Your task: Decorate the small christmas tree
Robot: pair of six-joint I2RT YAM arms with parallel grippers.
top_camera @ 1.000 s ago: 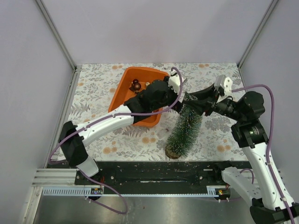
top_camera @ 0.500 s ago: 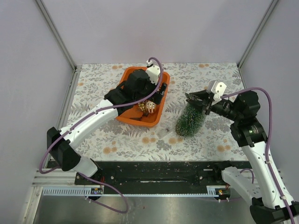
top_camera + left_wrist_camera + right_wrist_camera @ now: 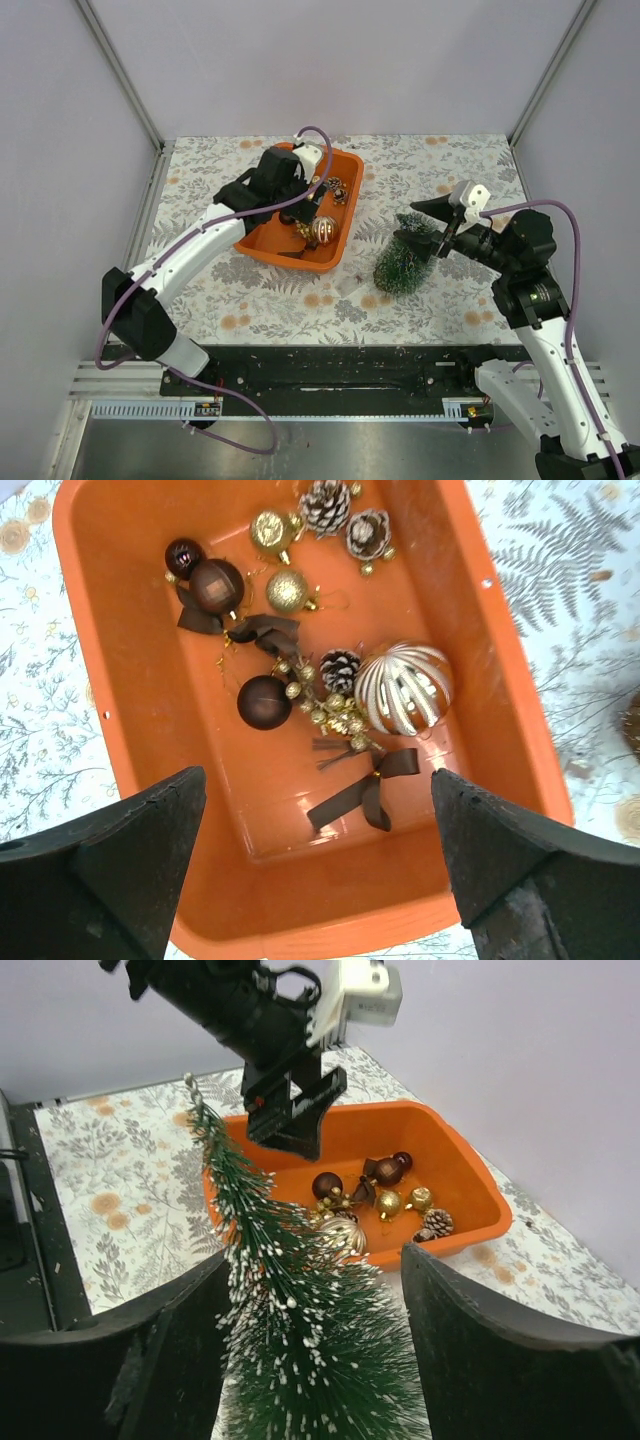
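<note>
The small christmas tree (image 3: 403,265) stands upright on the floral mat, right of the orange tub (image 3: 262,245). In the right wrist view its frosted green cone (image 3: 300,1330) rises between my fingers with its tip leaning left. My right gripper (image 3: 432,225) is open and straddles the upper tree (image 3: 315,1252). My left gripper (image 3: 315,200) hovers open and empty over the tub (image 3: 500,660). The tub holds a gold-striped ball (image 3: 403,687), brown baubles (image 3: 264,701), a brown bow (image 3: 365,790) and pinecones (image 3: 325,505).
The floral mat (image 3: 200,200) covers the table between grey walls. A black rail (image 3: 330,370) runs along the near edge. The left arm's gripper (image 3: 295,1125) hangs above the tub's far side in the right wrist view.
The tree went from lying tilted in the right gripper to standing on the mat. The right jaws opened. The left arm swung left from the tree to above the tub.
</note>
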